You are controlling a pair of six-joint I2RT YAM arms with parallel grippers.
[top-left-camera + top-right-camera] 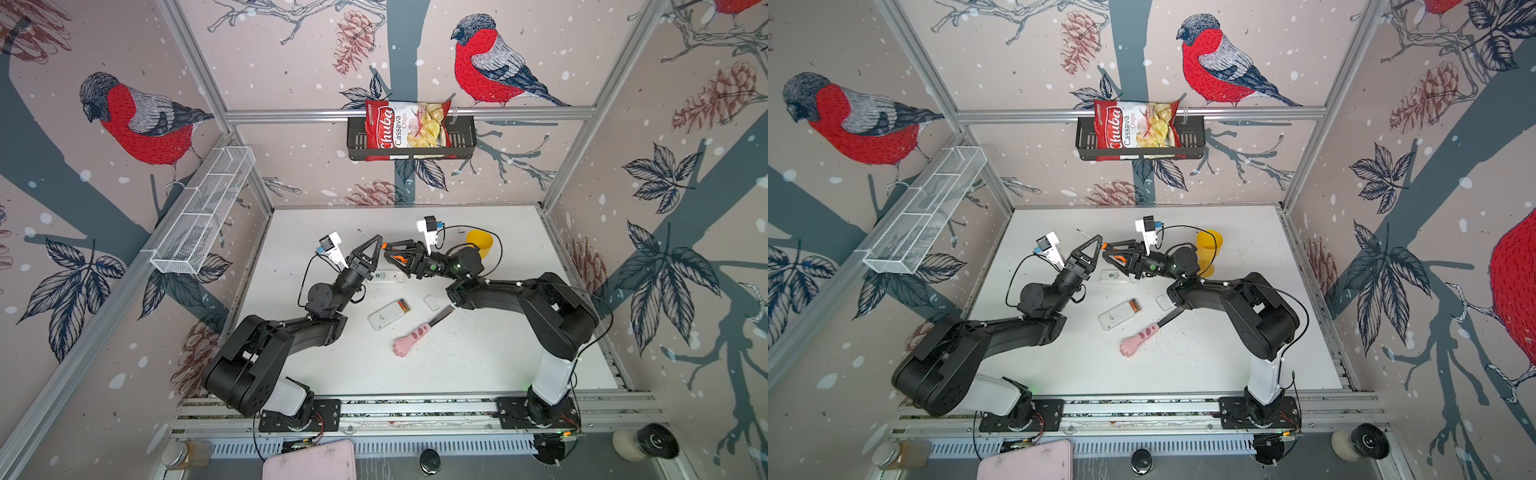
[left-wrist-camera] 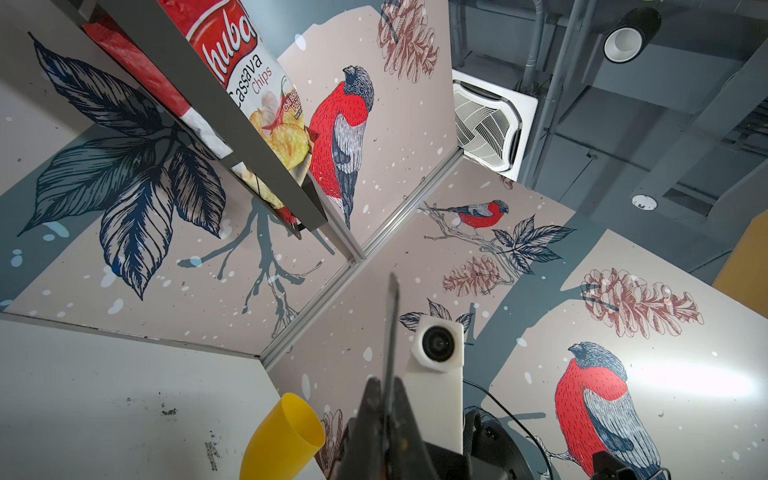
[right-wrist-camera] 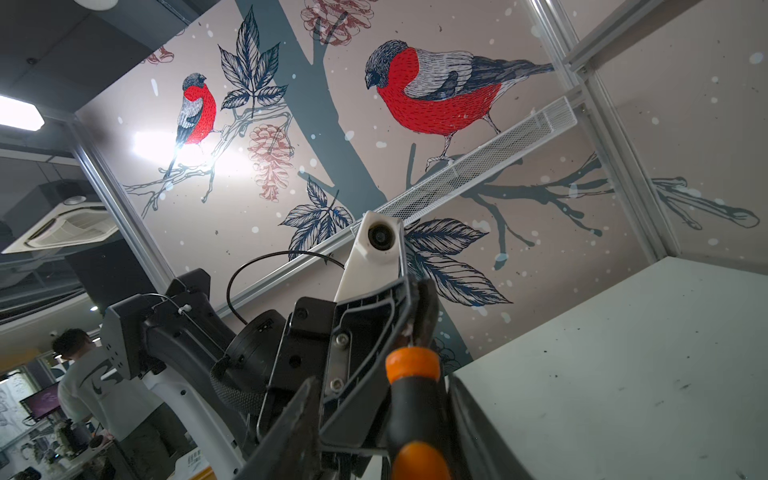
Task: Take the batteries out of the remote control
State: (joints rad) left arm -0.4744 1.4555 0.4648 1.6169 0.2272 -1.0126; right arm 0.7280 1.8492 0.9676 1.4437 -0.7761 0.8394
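**Bullfinches on Every Wall**

And it's wallpaper [image 1: 270,70] all round: red-breasted bullfinches, pine cones, dark leaves and grey-blue branches on dusty pink, flecked white. Aluminium frame bars [image 1: 291,115] run the corners. A white wire basket [image 1: 203,216] hangs on the left wall; on the back wall a black shelf [image 1: 463,133] carries a bag of cassava chips [image 1: 399,129]. Below, the white tabletop [image 1: 478,361], scuffed and speckled. Look up past the panels: a ceiling air vent [image 2: 486,120], a bright lamp [image 3: 20,114] glaring.
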